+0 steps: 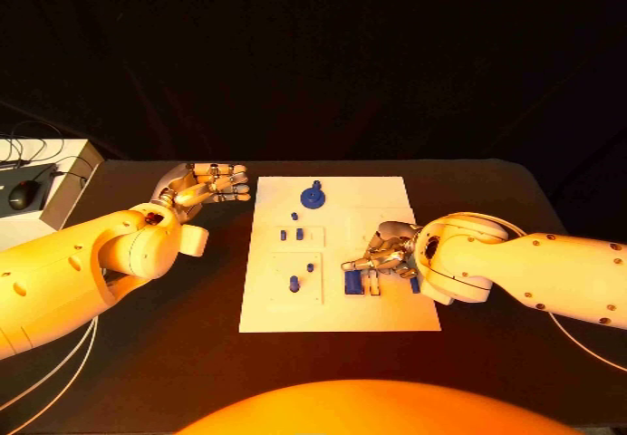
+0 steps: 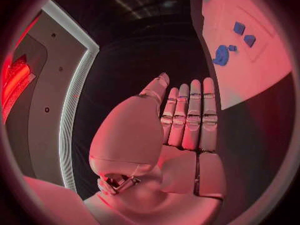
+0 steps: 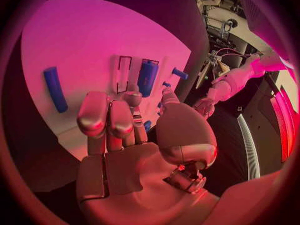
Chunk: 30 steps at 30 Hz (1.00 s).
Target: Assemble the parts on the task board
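Right hand (image 1: 383,254) hovers curled over the board (image 1: 379,195), grip unclear; left hand (image 1: 209,186) is flat, empty. Blue parts (image 1: 352,282) look light, rigid, slick; pinch their long sides.

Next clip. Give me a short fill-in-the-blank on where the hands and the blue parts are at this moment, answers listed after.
1. The left hand hovers over the black table, beside the task board's ____ edge.
2. The right hand is over the ____.
3. The blue gear-shaped part lies near the board's ____ edge.
4. The left hand holds ____.

Answers: left; task board; far; nothing
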### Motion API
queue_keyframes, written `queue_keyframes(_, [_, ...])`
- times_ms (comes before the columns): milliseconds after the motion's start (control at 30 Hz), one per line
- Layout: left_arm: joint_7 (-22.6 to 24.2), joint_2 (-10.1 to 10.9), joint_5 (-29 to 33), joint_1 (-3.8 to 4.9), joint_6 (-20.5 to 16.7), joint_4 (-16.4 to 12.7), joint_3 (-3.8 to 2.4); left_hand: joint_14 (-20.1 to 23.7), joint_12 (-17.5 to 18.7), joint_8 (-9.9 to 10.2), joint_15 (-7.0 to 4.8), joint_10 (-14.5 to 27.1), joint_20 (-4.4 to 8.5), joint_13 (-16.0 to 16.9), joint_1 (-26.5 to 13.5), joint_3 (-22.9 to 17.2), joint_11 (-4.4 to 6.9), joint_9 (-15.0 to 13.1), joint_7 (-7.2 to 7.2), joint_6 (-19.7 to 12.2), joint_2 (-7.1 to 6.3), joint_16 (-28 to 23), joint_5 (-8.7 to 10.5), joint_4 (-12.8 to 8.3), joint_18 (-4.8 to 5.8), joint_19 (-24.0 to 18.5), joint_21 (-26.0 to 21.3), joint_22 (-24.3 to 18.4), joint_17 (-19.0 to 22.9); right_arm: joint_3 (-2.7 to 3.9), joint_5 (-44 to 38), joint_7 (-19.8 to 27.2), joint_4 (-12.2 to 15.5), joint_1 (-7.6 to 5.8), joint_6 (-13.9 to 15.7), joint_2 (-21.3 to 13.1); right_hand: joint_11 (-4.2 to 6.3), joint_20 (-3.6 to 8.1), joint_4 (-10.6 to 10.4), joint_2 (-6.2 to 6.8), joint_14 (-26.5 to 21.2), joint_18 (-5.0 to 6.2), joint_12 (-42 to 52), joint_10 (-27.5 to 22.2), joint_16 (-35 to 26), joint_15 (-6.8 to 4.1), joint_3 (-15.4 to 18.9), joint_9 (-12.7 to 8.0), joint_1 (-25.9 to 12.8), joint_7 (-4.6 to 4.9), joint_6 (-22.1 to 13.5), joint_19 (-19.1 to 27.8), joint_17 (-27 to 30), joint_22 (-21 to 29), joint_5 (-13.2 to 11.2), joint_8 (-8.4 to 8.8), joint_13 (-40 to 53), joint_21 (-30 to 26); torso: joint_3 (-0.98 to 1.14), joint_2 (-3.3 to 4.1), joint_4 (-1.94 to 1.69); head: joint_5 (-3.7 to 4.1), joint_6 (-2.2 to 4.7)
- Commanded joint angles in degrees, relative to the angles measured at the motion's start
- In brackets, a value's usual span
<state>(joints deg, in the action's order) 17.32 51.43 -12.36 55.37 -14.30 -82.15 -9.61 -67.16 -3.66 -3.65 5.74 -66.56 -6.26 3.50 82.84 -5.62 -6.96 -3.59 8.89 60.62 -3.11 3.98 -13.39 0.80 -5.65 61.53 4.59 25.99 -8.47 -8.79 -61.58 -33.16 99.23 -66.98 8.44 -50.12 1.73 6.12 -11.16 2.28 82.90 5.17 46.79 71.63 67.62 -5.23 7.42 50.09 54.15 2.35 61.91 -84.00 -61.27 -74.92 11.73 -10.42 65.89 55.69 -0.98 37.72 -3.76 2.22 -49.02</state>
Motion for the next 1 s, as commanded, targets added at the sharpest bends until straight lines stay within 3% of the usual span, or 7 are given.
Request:
queue_keyframes(33, [0.2, 0.0, 0.2, 0.0, 0.8, -0.1, -0.04, 0.0, 0.0, 0.0, -0.06, 0.2, -0.05, 0.0, 0.4, -0.1, -0.02, 0.0, 0.19, -0.3, -0.11, 0.2, -0.05, 0.3, 0.18, 0.3, 0.0, -0.1, -0.1, 0.01, -0.6, 0.3, 0.3, 0.1, 1.7, -0.1, 0.05, -0.21, -0.5, 0.82, 0.3, -1.09, -0.1, -0.1, 0.0, 0.06, -0.1, 0.0, 0.0, -0.02, -0.4, -2.9, 0.0, -7.7, -0.2, -0.06, 0.0, 0.0, 0.01, 0.01, -0.03, -0.04, 0.04])
queue_keyframes(400, [0.3, 0.0, 0.2, 0.0, 0.7, -0.1, -0.04, 0.0, 0.0, 0.0, -0.06, 0.2, -0.05, 0.0, 0.4, -0.1, -0.02, 0.0, 0.19, -0.3, -0.11, 0.2, -0.05, 0.3, 0.18, 0.3, 0.0, -0.1, -0.1, 0.01, -0.4, 0.7, 0.9, 0.24, 2.5, -0.8, 0.14, -0.15, -0.7, 0.71, 0.3, -1.13, 0.1, 0.1, 0.0, -0.01, -0.2, 0.1, 0.0, -0.14, -0.2, -2.9, -0.1, -7.8, -0.3, -0.27, 0.0, 0.3, -0.01, 0.04, -0.05, -0.07, 0.08])
queue_keyframes(500, [0.3, 0.0, 0.2, 0.0, 0.7, -0.1, -0.04, 0.0, 0.0, 0.0, -0.06, 0.2, -0.05, 0.0, 0.4, -0.1, -0.02, 0.0, 0.19, -0.3, -0.11, 0.2, -0.05, 0.3, 0.18, 0.3, 0.0, -0.1, -0.1, 0.01, 0.6, 1.4, 1.4, 0.32, 3.0, -1.4, 0.2, -0.07, 0.9, -0.47, 0.4, -1.2, 0.3, 0.3, 0.2, -0.07, 0.6, 0.3, 0.6, -0.21, -0.2, -2.9, -0.3, -7.8, -0.1, -0.52, 0.1, 0.7, 0.0, 0.05, -0.1, 0.0, 0.07])
queue_keyframes(800, [0.5, 0.0, 0.2, -0.01, 0.7, -0.1, -0.04, -0.1, 0.0, 0.0, -0.06, 0.2, -0.02, 0.0, 0.2, -0.3, -0.02, 0.0, 0.18, -0.3, -0.21, 0.2, -0.02, 0.4, 0.21, 0.2, 0.1, 0.0, 0.0, 0.04, 4.5, 7.6, 3.6, 0.43, 5.8, -5.2, 0.37, 0.03, 7.7, -3.72, 0.4, -1.3, 0.9, 0.8, 0.2, -0.19, 1.9, 0.5, 4.9, -0.39, 0.2, -2.8, -0.2, -7.9, 4.3, -0.92, 0.6, 1.4, 0.01, -0.02, 0.04, 0.05, 0.18])
queue_keyframes(1000, [1.1, -0.1, 0.3, -0.01, 0.8, 0.0, -0.04, -0.1, 0.0, 0.0, -0.05, 0.1, -0.05, 0.0, 0.1, -0.2, 0.0, 0.0, 0.11, -0.3, -0.39, 0.2, -0.01, 0.4, 0.24, 0.2, 0.1, 0.0, 0.0, 0.11, 5.5, 8.7, 4.4, 0.15, 4.4, -8.7, 0.39, 0.07, 9.2, -4.6, 0.4, -1.34, 1.1, 1.0, 0.4, -0.2, 2.7, 0.5, 4.6, -0.43, 0.3, -2.8, -0.4, -7.9, 4.9, -0.84, 0.9, 1.7, 0.04, -0.04, 0.05, 0.36, 0.38])
